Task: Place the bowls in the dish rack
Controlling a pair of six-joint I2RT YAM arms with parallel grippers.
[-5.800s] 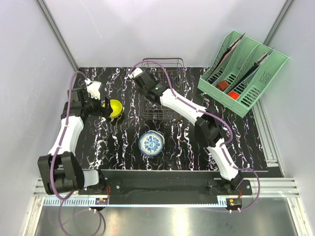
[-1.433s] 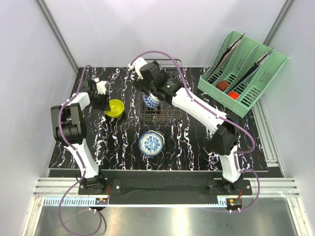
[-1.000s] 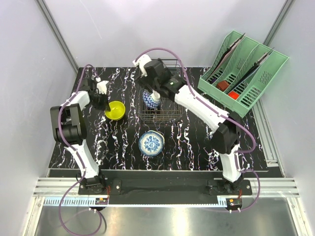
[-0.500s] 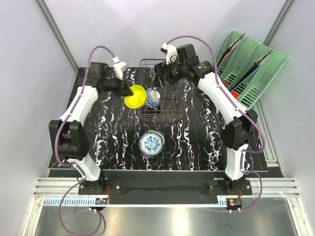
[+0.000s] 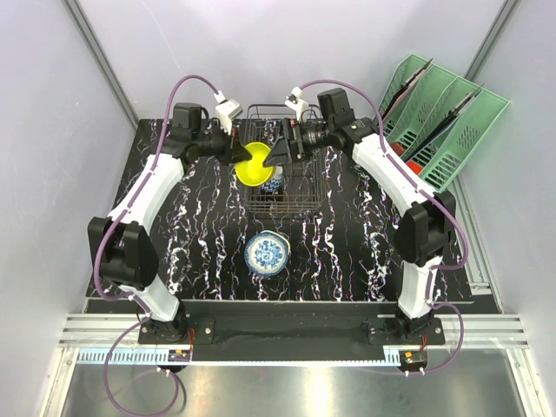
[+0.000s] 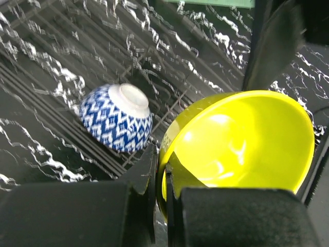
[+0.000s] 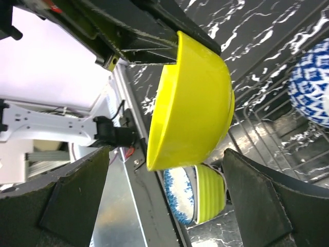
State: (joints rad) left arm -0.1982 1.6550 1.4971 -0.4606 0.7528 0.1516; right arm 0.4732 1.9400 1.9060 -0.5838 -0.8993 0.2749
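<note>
- Left claw (image 5: 236,153): clamped on the near rim of the yellow bowl (image 5: 254,164), one finger inside the wall and one outside. The pinch is thin and on the edge only.
- Yellow bowl: held clear of the tabletop (image 5: 191,252), tilted, over the left edge of the dish rack (image 5: 300,208). It is not yet inside the rack.
- Blue-patterned bowl (image 5: 272,184): already in the rack, lying with its foot turned up, just below and beside the yellow bowl.
- Step in hand, as judged: handing the yellow bowl over to the right claw.
  - Carry it further right until it is between the right claw's fingers.
  - Once it is handed over, lower it into the free space beside the blue-patterned bowl, not on top of it.
  - Hold the pinch firm until the right claw has closed on the bowl. A rim grip may let it swing or slip.
- Right claw (image 5: 280,152): fingers spread wide and holding nothing, just beside the far side of the yellow bowl, over the rack.
  - The bowl sits in front of the gap between its fingers but is not enclosed.
  - Contact between the two arms is the main hazard, so the right arm should come in carefully to grip the bowl.
- Floral bowl (image 5: 267,254): on the tabletop, near the rack's front and well apart from both claws. It is not yet loaded.
</note>
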